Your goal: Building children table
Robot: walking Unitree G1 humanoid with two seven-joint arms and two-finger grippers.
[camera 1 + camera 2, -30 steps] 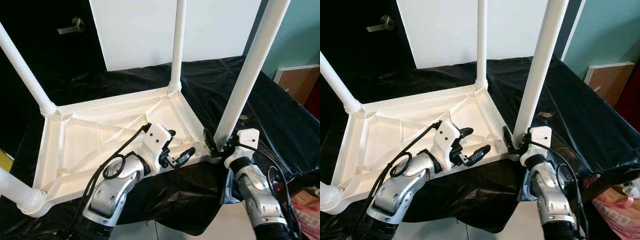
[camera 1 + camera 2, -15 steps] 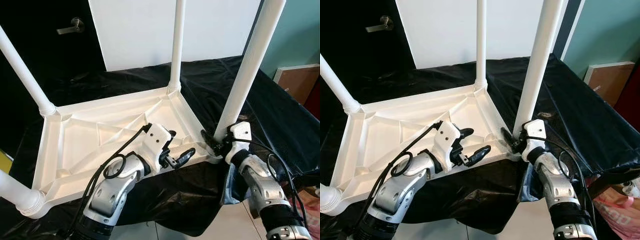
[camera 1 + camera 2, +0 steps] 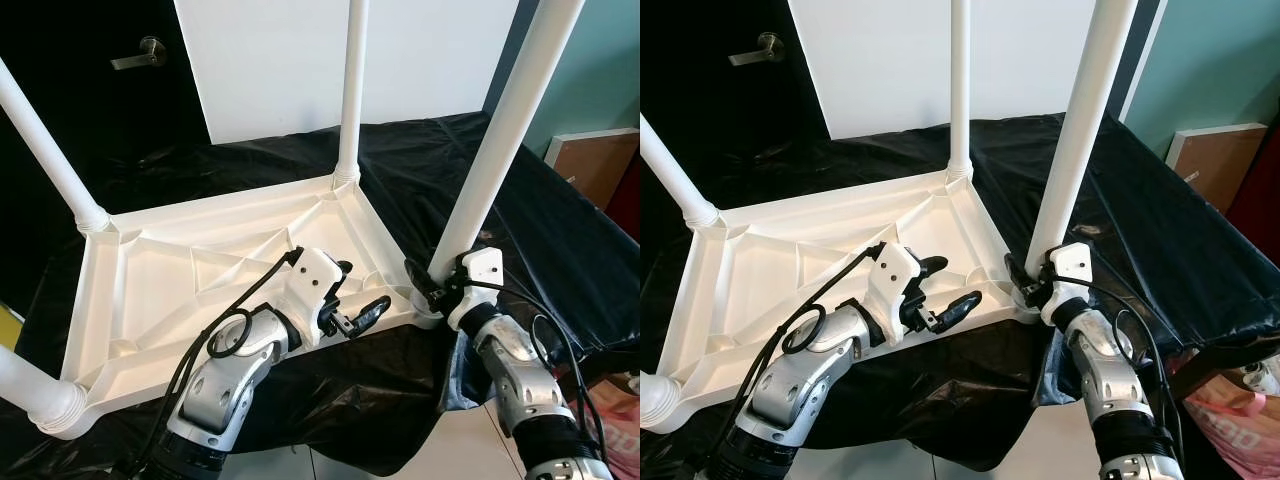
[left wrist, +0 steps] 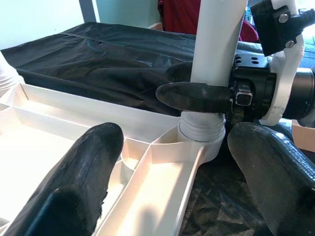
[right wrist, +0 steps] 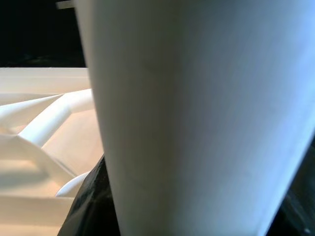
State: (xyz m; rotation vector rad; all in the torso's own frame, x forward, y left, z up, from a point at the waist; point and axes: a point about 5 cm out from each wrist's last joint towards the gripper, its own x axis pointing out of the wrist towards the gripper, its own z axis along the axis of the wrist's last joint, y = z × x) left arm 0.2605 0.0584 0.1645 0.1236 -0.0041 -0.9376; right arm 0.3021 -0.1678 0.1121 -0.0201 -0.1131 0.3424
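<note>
Upturned white table top [image 3: 200,270] on black cloth [image 3: 560,240], legs up. Right gripper [image 4: 197,86]: fingers clamped round near-corner leg [image 3: 495,150] just above its socket. Left gripper [image 3: 352,305]: fingers spread wide, empty, over table rim beside that leg.

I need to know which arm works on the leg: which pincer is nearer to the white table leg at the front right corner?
Right. The right pincer is clamped around the base of the table leg. The left pincer is open over the tabletop's front rim, apart from that leg.
</note>
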